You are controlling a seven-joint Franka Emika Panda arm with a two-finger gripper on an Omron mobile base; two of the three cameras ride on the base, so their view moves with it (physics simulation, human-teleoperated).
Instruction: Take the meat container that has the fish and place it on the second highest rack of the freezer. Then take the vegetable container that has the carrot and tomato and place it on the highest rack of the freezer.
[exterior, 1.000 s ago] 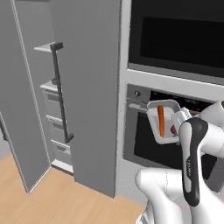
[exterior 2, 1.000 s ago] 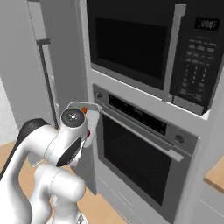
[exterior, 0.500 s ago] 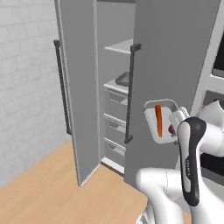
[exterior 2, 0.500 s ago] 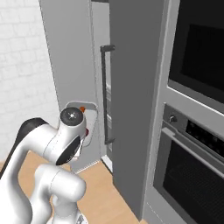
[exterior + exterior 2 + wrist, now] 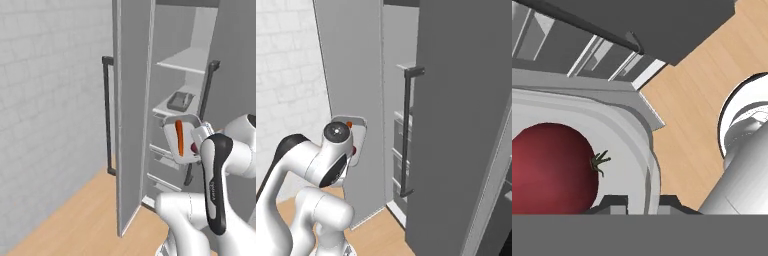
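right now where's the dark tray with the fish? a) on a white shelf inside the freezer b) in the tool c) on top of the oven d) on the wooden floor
a: the meat container sits on a white shelf inside the freezer, while the tool holds the vegetable container.

From the left base camera the vegetable container is partly covered at its 4 o'clock side by the white arm; the tomato shows as a sliver beside the arm and the carrot is visible along its whole length. The meat container on the shelf is too small to tell its contents. In the right base camera the container is mostly behind the arm's joint. Hand tips are cut off at 6 o'clock in the hand camera, tomato cut at 9 o'clock. The freezer top runs off at 12 o'clock.
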